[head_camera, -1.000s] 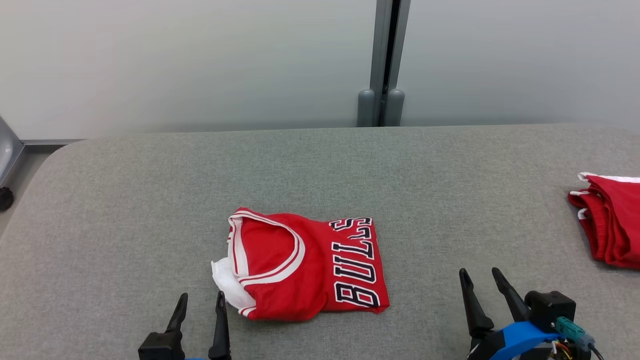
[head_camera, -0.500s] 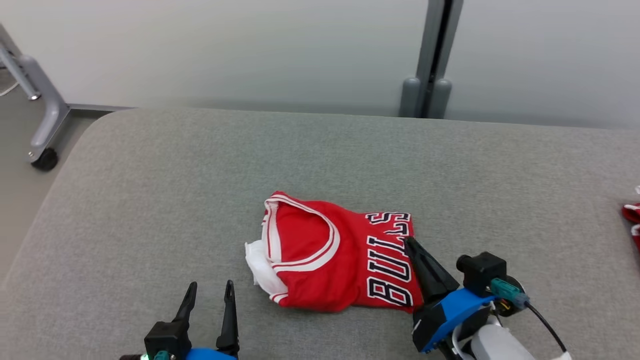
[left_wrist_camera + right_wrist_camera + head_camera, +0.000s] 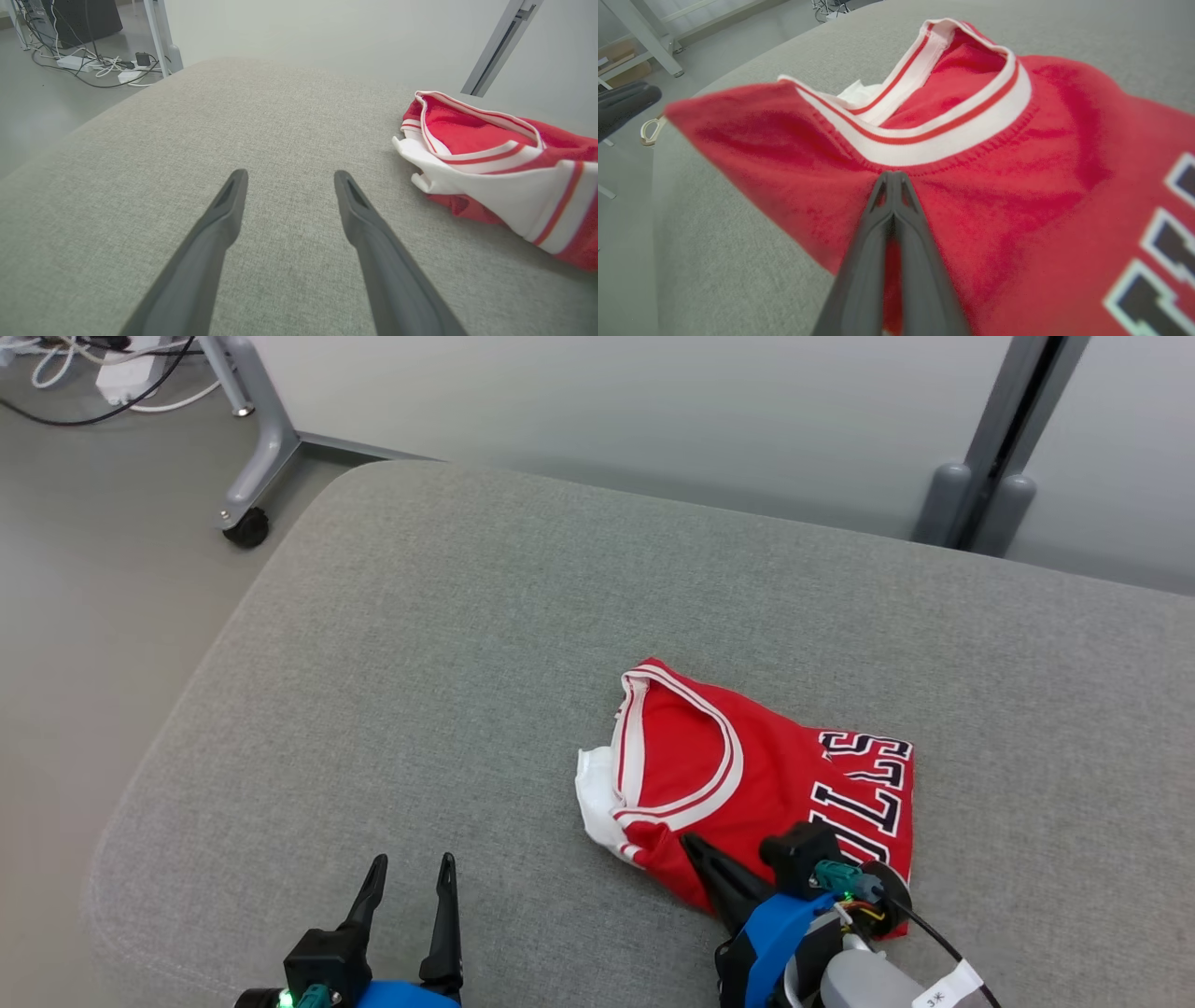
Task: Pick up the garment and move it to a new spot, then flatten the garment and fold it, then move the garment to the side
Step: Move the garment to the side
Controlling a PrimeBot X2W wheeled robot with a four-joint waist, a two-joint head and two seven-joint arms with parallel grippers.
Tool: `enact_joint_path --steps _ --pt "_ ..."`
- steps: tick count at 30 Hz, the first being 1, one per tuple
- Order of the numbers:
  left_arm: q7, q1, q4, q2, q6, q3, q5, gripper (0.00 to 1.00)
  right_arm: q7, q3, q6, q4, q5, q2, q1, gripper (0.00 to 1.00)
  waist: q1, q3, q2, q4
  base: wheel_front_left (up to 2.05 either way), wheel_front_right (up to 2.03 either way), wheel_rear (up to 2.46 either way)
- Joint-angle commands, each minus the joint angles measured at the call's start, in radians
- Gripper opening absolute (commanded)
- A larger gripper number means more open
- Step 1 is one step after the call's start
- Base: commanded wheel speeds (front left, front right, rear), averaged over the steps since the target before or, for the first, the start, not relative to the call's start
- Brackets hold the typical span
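Observation:
The garment (image 3: 747, 784) is a folded red jersey with white trim and dark lettering, lying flat on the grey padded table (image 3: 420, 616). My right gripper (image 3: 693, 842) is shut, and its joined fingertips rest on top of the jersey's near part, just below the collar band (image 3: 924, 144). In the right wrist view the right gripper (image 3: 892, 175) lies over red cloth, with no fabric bunched between the tips. My left gripper (image 3: 413, 861) stands open over bare table to the left of the garment (image 3: 490, 140). The left gripper (image 3: 289, 175) holds nothing.
The table's rounded left corner and edge (image 3: 187, 728) drop to the floor. A metal frame leg with a caster (image 3: 247, 527) and cables (image 3: 93, 373) are on the floor at the back left. A grey post (image 3: 980, 504) stands behind the table.
The head camera has turned left, so the whole picture shifted. My right gripper shut and moved from open table at the right onto the jersey. The left gripper stayed open.

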Motion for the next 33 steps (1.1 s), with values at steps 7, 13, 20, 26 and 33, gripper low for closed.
enact_joint_path --steps 7,13,20,26,33 --pt "-0.002 -0.003 -0.016 -0.001 -0.005 -0.007 -0.013 1.00 0.019 0.155 0.000 0.002 0.089 -0.002 -0.015 0.00 -0.0001 0.018 0.0000 0.032 0.00 0.00 0.00" --pt "-0.002 -0.015 -0.024 0.000 -0.004 -0.004 -0.018 1.00 0.032 0.292 0.000 -0.034 0.194 -0.002 -0.032 0.00 -0.0001 0.012 0.0000 0.002 0.00 0.00 0.00" --pt "-0.002 -0.024 -0.032 0.000 -0.003 0.007 -0.010 1.00 -0.030 0.327 0.000 -0.075 0.263 -0.003 -0.074 0.00 -0.0001 -0.004 0.0000 -0.065 0.00 0.00 0.00" --pt "-0.002 -0.026 -0.030 0.000 -0.008 0.036 0.007 1.00 -0.035 0.028 0.000 -0.141 0.136 -0.003 -0.012 0.96 -0.0001 -0.036 0.0000 -0.136 0.00 0.00 0.00" --pt "-0.002 -0.026 -0.017 0.000 -0.017 0.075 0.032 1.00 -0.035 -0.296 0.000 -0.216 -0.075 -0.003 0.123 1.00 -0.0001 -0.074 0.0000 -0.222 0.00 0.00 0.00"
